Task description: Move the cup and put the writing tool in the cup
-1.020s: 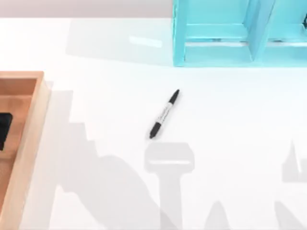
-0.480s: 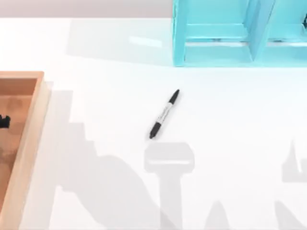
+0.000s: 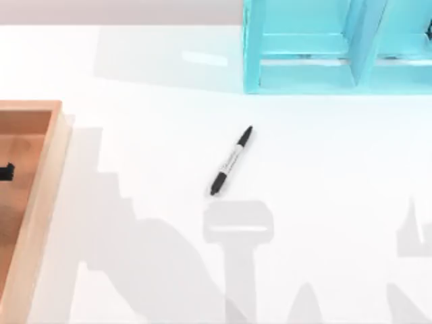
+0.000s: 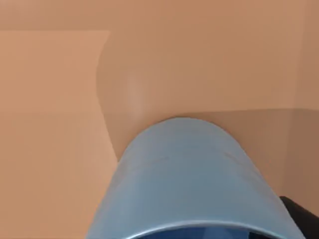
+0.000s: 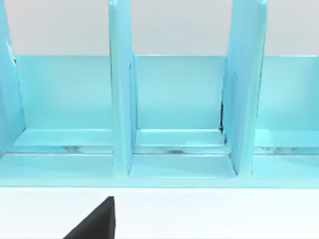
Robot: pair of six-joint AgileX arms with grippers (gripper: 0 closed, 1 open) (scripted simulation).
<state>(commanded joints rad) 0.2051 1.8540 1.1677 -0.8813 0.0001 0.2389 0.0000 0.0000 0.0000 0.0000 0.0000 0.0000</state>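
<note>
Since a second ago, my left gripper point(image 3: 5, 172) has retreated leftward over the shallow wooden tray point(image 3: 47, 175). Whether its fingers grip the plain blue tumbler point(image 4: 192, 179) I cannot tell. I should lift it straight up, clearing the tray's wall, then set it near the slim black marker point(image 3: 231, 160).

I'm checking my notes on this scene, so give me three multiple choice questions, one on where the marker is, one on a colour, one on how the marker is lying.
1. Where is the marker?
A. On the white table
B. Inside the wooden tray
C. In the organizer

2. What colour is the cup?
A. Red
B. Blue
C. Green

3. How does the marker rest?
A. Standing in the cup
B. Held upright by a gripper
C. Lying flat, on a slant

Answers: 1 A, the top view shows it on the table, between the wooden tray and the turquoise organizer. 2 B, the left wrist view shows a blue cup against a wooden surface. 3 C, it lies flat, apart from everything.
</note>
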